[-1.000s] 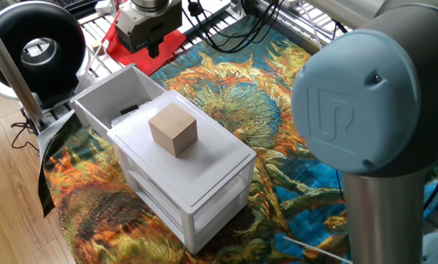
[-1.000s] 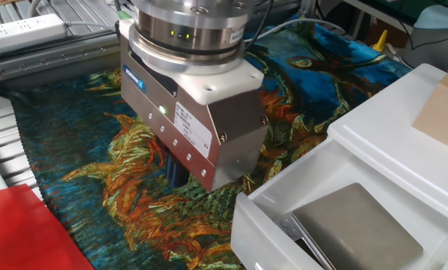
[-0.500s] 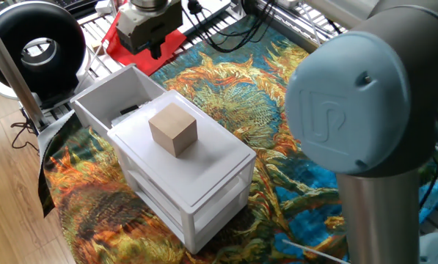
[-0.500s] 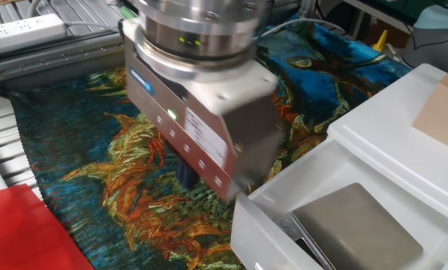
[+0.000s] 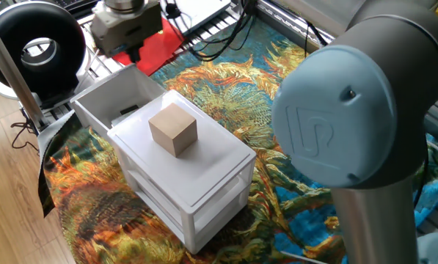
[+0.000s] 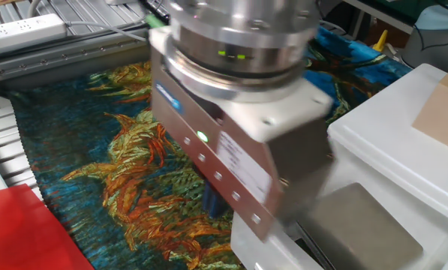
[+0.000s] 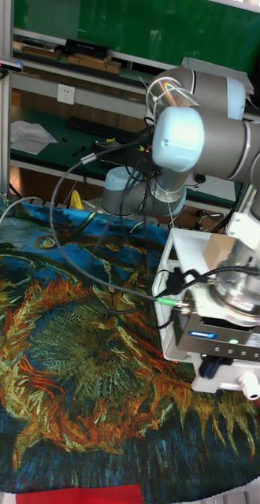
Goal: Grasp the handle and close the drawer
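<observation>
Hovering at the outer end of the pulled-out drawer (image 5: 108,95), the gripper (image 5: 134,53) points down; its fingers are closed. Beyond the drawer, away from the gripper, 1 tan cube (image 5: 173,129) sits on the white cabinet (image 5: 204,176)

tan cube (image 5: 173,128), patterned cloth (image 5: 277,88), black fan (image 5: 37,48)

My table carries a sunflower-patterned cloth (image 5: 277,88) beside wooden flooring (image 5: 6,213), with a white power strip (image 6: 21,30), wire shelving (image 5: 321,22) and a green wall (image 7: 130,24) behind.
</observation>
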Controlling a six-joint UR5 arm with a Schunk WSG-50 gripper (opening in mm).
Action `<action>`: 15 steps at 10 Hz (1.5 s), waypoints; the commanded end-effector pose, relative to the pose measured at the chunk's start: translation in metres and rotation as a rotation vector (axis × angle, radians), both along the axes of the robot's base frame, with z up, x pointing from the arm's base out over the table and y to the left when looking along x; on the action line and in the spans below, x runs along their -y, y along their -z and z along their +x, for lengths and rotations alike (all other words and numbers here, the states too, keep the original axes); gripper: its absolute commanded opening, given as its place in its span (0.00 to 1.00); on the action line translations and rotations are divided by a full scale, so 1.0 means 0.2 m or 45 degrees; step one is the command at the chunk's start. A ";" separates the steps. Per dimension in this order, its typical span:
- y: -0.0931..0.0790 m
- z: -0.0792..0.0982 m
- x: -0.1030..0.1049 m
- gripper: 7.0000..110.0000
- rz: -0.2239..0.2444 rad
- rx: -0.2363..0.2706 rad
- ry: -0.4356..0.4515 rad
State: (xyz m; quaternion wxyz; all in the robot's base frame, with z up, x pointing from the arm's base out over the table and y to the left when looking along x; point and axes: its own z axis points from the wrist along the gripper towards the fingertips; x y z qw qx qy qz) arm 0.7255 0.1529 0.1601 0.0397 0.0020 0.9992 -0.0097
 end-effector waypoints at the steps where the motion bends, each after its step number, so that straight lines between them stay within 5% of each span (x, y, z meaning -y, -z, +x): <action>1: -0.04 0.04 -0.07 0.00 0.032 0.049 0.020; 10: -0.13 0.07 -0.25 0.00 0.159 0.093 0.017; 11: -0.13 0.07 -0.24 0.15 0.154 0.100 -0.022; 13: -0.14 0.07 -0.20 0.15 0.137 0.100 -0.081; 14: -0.14 0.07 -0.21 0.36 0.141 0.100 -0.081; 15: -0.12 0.08 -0.23 0.36 0.130 0.098 -0.075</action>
